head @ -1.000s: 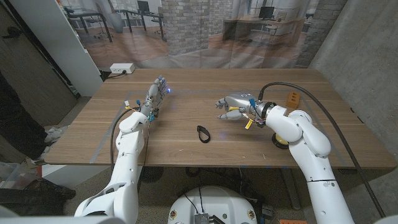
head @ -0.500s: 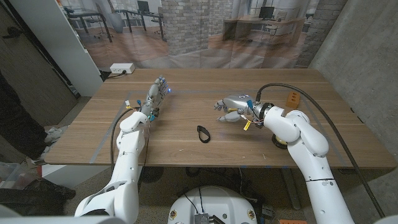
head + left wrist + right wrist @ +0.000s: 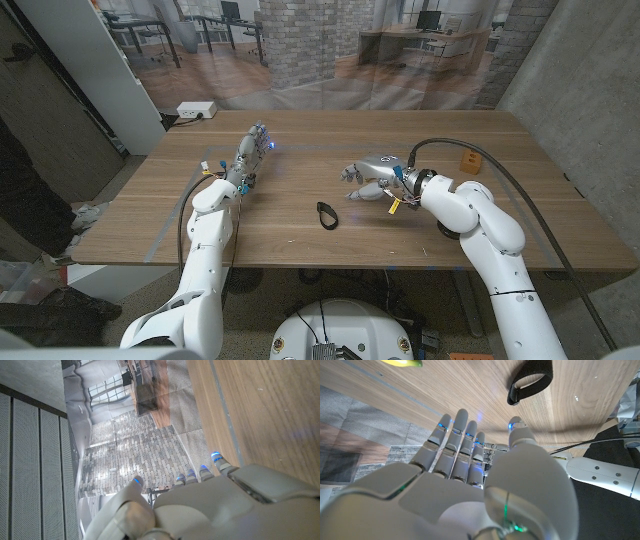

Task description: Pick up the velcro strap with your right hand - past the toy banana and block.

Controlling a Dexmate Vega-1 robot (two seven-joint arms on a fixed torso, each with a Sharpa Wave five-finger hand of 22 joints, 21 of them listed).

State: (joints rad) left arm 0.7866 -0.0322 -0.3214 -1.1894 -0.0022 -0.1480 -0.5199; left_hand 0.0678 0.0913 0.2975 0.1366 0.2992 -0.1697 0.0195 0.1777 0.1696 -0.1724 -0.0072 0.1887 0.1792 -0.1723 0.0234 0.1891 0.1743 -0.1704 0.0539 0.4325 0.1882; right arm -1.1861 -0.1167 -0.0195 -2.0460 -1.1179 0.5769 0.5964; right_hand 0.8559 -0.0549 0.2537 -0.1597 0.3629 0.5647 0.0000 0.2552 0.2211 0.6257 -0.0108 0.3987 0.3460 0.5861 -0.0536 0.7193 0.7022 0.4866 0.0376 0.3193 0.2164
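So there's one velcro strap (image 3: 326, 214), a little black loop lying on the wooden bench (image 3: 300, 240) near the front middle, and the right hand (image 3: 367, 179) hangs just past it with fingers spread and nothing in them. One orange block (image 3: 470, 159) sits toward the far right, and of the one toy banana (image 3: 404, 362) I only get a yellow sliver cut off at the edge of the right wrist view. The left hand (image 3: 250, 152) is over on the far left side with its fingers straight and nothing in it, the bench's far edge showing past its fingertips (image 3: 215, 455) in the left wrist view.
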